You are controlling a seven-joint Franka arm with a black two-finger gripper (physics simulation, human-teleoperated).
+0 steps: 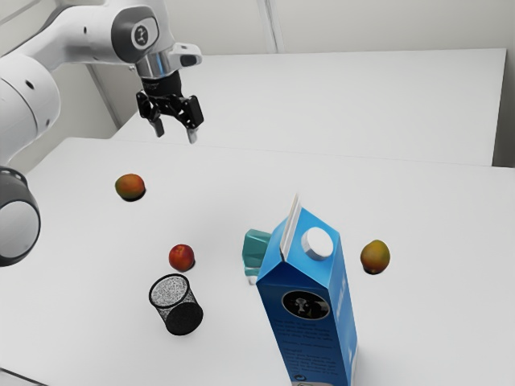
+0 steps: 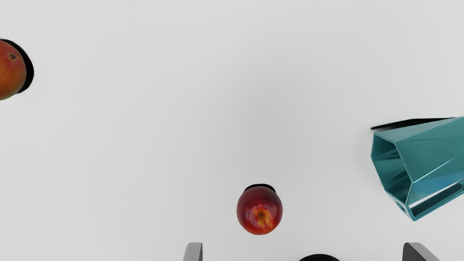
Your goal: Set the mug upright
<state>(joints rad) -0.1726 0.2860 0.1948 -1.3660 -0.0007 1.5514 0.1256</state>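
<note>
The gripper [image 1: 175, 136] hangs high above the table toward the upper left of the exterior view, well away from the mug. Its two fingertips [image 2: 302, 252] stand wide apart in the wrist view, with nothing held; the gripper is open. A teal, faceted mug [image 1: 255, 248] lies on its side on the table, partly hidden behind the milk carton in the exterior view. In the wrist view the mug [image 2: 427, 156] shows its hollow mouth facing the red fruit and its handle along one side; its far end is cut off.
A tall blue carton [image 1: 310, 314] stands close beside the mug. A red fruit [image 1: 182, 257] and a black mesh cup [image 1: 176, 304] sit toward the exterior view's left. Two mangoes, one [image 1: 130, 186] at the left and one [image 1: 375, 256] at the right, lie farther out.
</note>
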